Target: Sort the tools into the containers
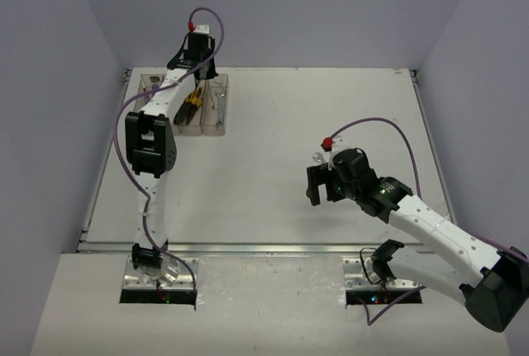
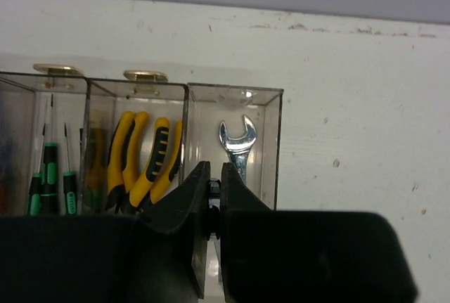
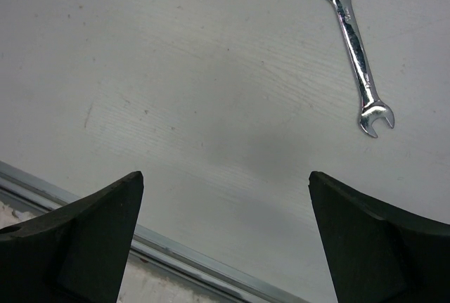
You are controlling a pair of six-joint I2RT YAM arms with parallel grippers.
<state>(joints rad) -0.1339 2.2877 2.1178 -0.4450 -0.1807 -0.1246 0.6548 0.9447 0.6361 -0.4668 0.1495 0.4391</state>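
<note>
The row of translucent bins stands at the far left of the table. In the left wrist view the bins hold green-black screwdrivers, yellow-handled pliers and, in the rightmost one, a silver wrench. My left gripper hovers over that rightmost bin; it is shut on a thin silver tool seen edge-on, apparently a wrench. My right gripper is wide open and empty over bare table. Another silver open-end wrench lies flat beyond it, up and to the right.
The loose wrench lies mid-table just behind the right wrist. A metal rail marks the near table edge. Grey walls enclose the left, back and right sides.
</note>
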